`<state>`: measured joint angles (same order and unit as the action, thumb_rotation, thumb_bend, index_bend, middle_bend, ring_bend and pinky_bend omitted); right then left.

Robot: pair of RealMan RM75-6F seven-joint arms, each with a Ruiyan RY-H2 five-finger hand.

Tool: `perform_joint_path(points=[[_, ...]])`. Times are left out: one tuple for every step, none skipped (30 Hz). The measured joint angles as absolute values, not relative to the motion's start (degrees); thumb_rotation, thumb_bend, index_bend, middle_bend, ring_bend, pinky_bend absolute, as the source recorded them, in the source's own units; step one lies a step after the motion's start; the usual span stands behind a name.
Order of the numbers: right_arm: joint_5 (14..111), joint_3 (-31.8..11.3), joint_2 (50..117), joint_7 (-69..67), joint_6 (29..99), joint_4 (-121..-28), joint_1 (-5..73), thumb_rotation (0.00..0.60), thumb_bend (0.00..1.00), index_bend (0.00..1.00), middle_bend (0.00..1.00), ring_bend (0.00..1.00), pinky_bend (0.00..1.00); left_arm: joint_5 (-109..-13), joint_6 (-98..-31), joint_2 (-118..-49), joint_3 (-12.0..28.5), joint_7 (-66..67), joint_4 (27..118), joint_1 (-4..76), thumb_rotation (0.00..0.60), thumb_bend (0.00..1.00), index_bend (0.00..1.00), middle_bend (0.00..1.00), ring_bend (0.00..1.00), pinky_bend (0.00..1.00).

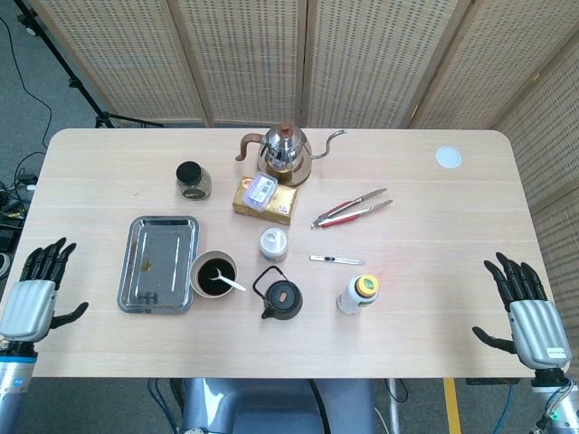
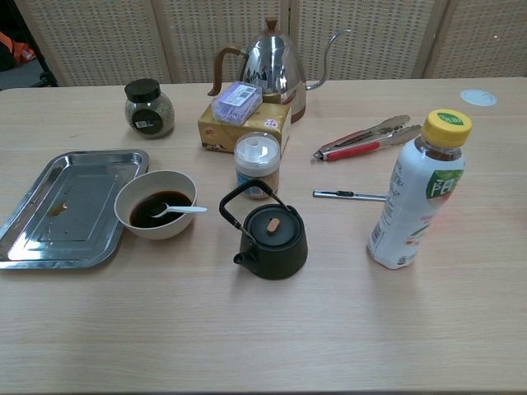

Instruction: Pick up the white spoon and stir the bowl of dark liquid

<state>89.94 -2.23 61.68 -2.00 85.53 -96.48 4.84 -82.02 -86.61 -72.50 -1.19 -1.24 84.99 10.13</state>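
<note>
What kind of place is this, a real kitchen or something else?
Probably a lab or test room, not a kitchen: folding wicker screens ring the table, a tripod stand and cables sit on grey carpet, and kitchen props like the kettle lie spread out.

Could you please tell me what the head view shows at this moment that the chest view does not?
Only the head view shows the two hands: the left hand at the table's left edge and the right hand at its right edge, both empty with fingers spread. The chest view shows no hand, but it gives a side look at the bottle. Both show the white spoon resting in the bowl of dark liquid, beside the steel tray and the black teapot.
</note>
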Motion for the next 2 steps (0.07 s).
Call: perform_joint_path(points=[[90.1, -2.2, 61.8, -2.1, 85.5, -96.3, 4.9, 0.600, 0.00, 0.00, 0.00, 0.00, 0.00, -82.0, -87.4, -72.3, -1.3, -0.9, 85.2, 9.5, 0.600, 0.18, 0.00, 0.00, 0.00, 0.00], [90.2, -2.1, 61.9, -2.1, 85.4, -96.1, 4.9, 0.600, 0.00, 0.00, 0.00, 0.00, 0.00, -82.1, -88.1, -72.0, -1.3, -0.4, 85.6, 8.9, 0.600, 0.18, 0.00, 0.00, 0.00, 0.00]])
